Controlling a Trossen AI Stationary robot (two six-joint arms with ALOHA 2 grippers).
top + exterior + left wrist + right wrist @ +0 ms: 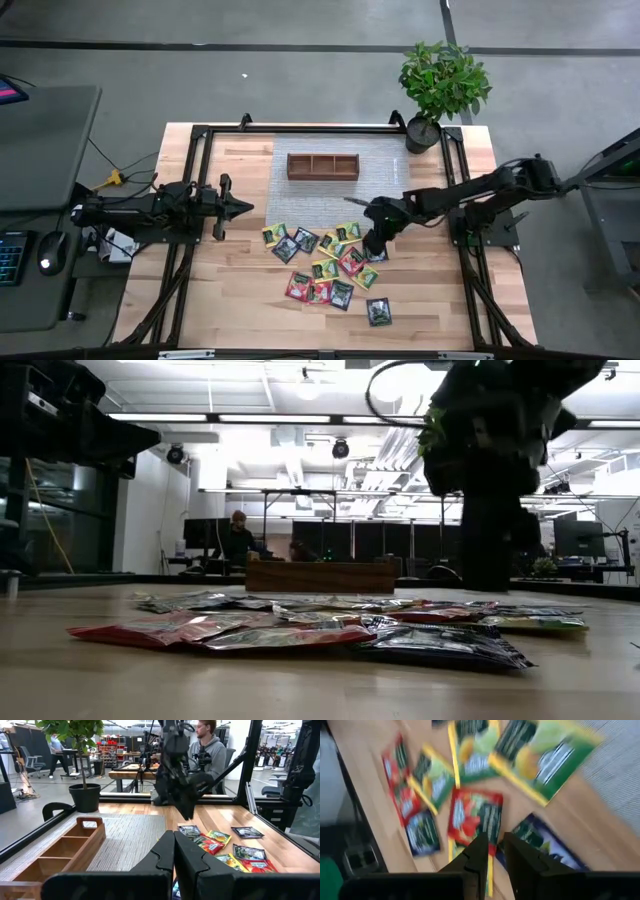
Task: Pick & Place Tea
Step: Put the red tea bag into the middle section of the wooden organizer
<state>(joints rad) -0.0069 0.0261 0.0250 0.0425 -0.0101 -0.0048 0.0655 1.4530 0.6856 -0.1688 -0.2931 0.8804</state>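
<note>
The tea (330, 265) is a loose heap of yellow-green, red and dark flat packets lying on the wooden table, seen edge-on in the low view (300, 625). My right gripper (373, 250) slants down over the heap's far right part. Its fingers stand a narrow gap apart (497, 842), with nothing between them, just above a red packet (472, 817) and a dark one (540, 842). From the left wrist view the right gripper (189, 815) is still clear of the packets (220, 845). My left gripper (245, 207) waits shut and level at the table's left (174, 837).
A brown wooden three-compartment tray (290, 165) stands on a grey mat (320, 200) at the far middle of the table (60, 850). A potted plant (440, 85) stands at the far right corner. One dark packet (379, 312) lies apart toward the near edge. People sit in the room beyond.
</note>
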